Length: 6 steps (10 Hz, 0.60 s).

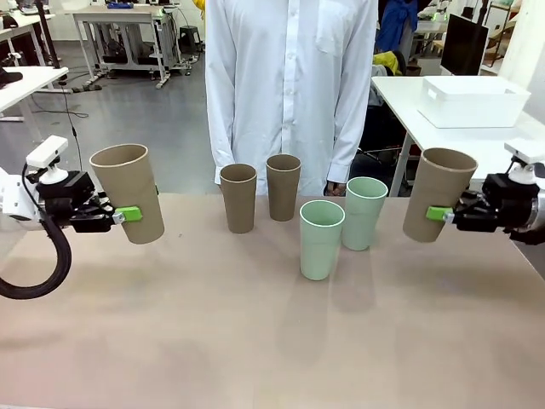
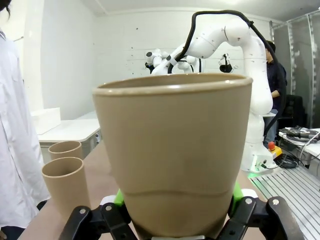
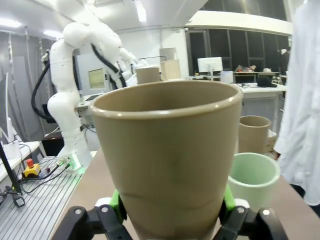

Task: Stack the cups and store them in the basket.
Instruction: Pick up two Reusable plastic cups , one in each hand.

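Left pincer [image 1: 129,214] is clamped on the first khaki cup [image 1: 128,192] out by the left edge of the bench [image 1: 213,332]. Green pads press either side of its lower wall, and the cup is tilted with its rim leaning toward that edge. Over by the right edge, my right pincer [image 1: 438,214] squeezes the second khaki cup [image 1: 438,194] the same way, rim tipped outward. Both wrist cameras look along the outer walls, so I can't see into either cup. Between my arms four cups stand upright, mouths up, each on its own. The left standing khaki cup [image 1: 238,198] and the right standing khaki cup [image 1: 283,187] are side by side near the far edge. Just right of them are the nearer mint cup [image 1: 322,239] and the farther mint cup [image 1: 364,213], close together; whether they touch I cannot tell. The basket [image 1: 473,102] sits on a separate white table [image 1: 400,89] beyond the far right corner, well apart from every cup, its inside hidden from here. A person [image 1: 289,85] in a white coat stands at the far edge.
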Each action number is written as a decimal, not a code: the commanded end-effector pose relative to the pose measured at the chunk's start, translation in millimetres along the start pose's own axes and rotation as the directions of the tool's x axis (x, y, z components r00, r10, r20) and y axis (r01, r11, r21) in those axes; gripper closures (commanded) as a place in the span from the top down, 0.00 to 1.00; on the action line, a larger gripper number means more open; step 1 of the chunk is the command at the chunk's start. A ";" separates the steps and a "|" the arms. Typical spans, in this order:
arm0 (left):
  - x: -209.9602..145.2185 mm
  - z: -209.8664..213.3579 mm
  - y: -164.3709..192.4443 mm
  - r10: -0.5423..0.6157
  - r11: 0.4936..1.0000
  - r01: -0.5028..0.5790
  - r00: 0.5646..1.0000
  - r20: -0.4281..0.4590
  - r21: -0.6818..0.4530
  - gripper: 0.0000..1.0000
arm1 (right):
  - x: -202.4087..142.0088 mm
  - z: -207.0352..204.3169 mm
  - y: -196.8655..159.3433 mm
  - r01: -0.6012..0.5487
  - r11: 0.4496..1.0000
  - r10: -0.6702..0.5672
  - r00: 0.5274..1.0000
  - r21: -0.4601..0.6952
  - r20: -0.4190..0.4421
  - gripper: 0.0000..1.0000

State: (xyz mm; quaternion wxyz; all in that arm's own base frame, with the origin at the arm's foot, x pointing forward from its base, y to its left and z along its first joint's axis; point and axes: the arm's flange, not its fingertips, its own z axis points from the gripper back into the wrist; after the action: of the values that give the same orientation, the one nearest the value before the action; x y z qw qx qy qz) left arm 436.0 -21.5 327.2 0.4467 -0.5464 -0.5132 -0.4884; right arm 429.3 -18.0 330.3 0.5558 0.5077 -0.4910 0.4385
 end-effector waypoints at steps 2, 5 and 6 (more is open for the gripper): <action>-1.3 6.1 -21.8 0.000 1.000 -0.002 0.998 -0.056 -0.027 0.83 | -4.6 -18.5 33.0 -0.067 0.998 0.067 0.998 0.013 -0.022 0.85; -10.8 5.1 -34.9 -0.002 0.999 -0.001 0.996 -0.092 -0.038 0.83 | -6.2 -18.7 50.9 -0.070 0.998 0.070 0.997 -0.003 -0.032 0.85; -10.6 5.9 -34.1 -0.014 0.999 0.011 0.995 -0.094 -0.037 0.83 | -7.3 -18.8 53.1 -0.069 0.998 0.069 0.997 -0.002 -0.045 0.85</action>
State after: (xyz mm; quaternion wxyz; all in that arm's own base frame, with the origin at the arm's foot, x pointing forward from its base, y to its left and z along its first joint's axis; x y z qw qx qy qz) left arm 409.6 -15.7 310.4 0.4647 -0.5358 -0.4789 -0.5174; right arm 386.0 4.6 327.6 0.5501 0.4959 -0.4915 0.4582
